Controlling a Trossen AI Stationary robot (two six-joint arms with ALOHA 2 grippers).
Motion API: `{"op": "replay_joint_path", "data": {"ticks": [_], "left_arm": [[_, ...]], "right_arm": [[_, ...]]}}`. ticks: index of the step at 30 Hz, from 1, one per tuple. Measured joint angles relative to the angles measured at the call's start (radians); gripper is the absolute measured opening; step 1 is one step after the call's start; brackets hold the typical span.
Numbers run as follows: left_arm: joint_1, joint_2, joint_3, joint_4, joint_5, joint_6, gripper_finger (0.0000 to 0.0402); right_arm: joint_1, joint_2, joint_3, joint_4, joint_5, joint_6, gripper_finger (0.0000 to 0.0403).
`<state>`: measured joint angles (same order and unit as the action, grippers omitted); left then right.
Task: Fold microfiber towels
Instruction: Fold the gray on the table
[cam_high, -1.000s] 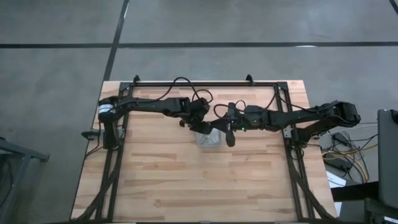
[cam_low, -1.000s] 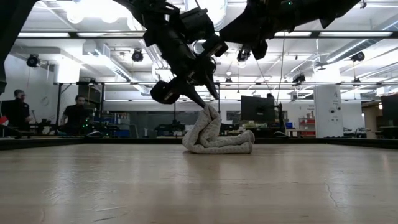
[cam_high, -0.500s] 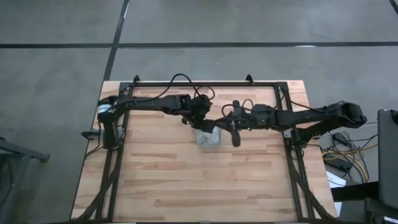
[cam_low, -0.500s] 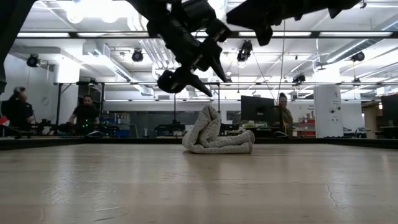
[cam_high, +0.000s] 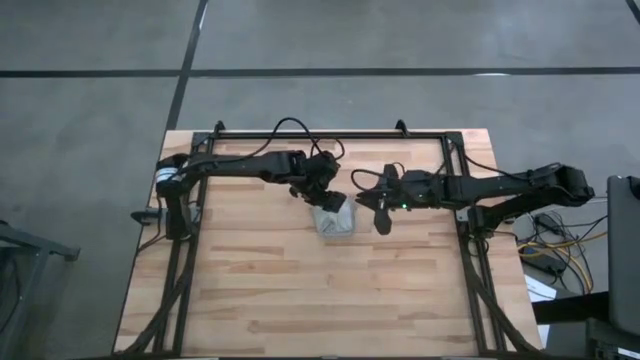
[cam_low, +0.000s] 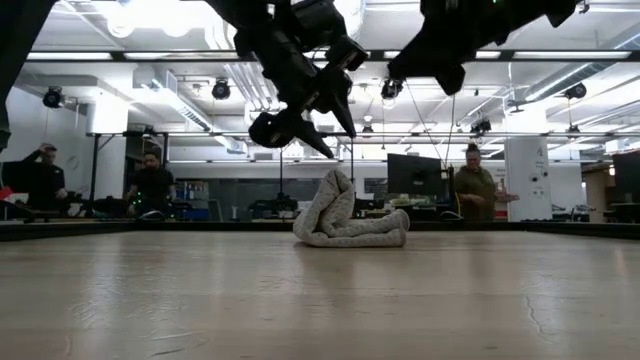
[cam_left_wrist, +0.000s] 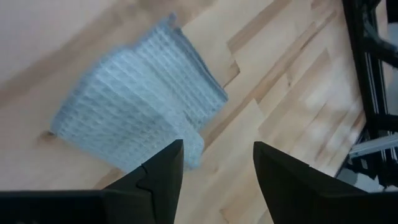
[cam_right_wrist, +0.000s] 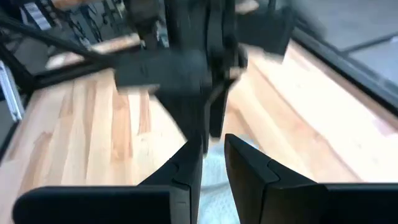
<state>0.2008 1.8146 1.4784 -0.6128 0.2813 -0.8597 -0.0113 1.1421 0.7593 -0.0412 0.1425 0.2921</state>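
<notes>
A: Wooden planks make up the table (cam_high: 300, 290), and past its far edge the low view opens onto a workshop hall with ceiling lights, monitors and several people standing about. Where does the cloth lie?

B: The microfiber towel (cam_high: 333, 221) sits just above the table's middle, toward twelve o'clock from centre. It is bunched into a compact folded bundle; in the low view (cam_low: 345, 222) one part of it stands up in a hump while the rest lies flat beside it.

A: And the arms?

B: The left gripper (cam_high: 330, 197) hangs just off the towel's ten o'clock corner, raised above it and clear of the cloth. Its fingers (cam_left_wrist: 163, 169) are spread apart, with nothing between them; the wrist view looks down past them onto the pale blue waffle weave (cam_left_wrist: 140, 109).

A: The other one?

B: The right gripper (cam_high: 378, 213) hovers near the towel's three o'clock side, also lifted off the table. Its fingers (cam_right_wrist: 186, 169) stand a narrow gap apart and hold nothing; a bit of the towel shows between them.
</notes>
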Motion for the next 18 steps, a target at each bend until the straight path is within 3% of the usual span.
{"op": "replay_joint_path", "data": {"ticks": [9, 18], "left_arm": [[0.000, -0.148, -0.007, -0.080, -0.182, 0.017, 0.0195], [-0.032, -0.321, -0.010, -0.172, -0.411, 0.064, 0.0195]], "right_arm": [[0.000, 0.102, -0.004, -0.004, -0.001, 0.058, 0.0068], [0.000, 0.230, 0.000, 0.029, -0.021, 0.228, 0.0068]]}}
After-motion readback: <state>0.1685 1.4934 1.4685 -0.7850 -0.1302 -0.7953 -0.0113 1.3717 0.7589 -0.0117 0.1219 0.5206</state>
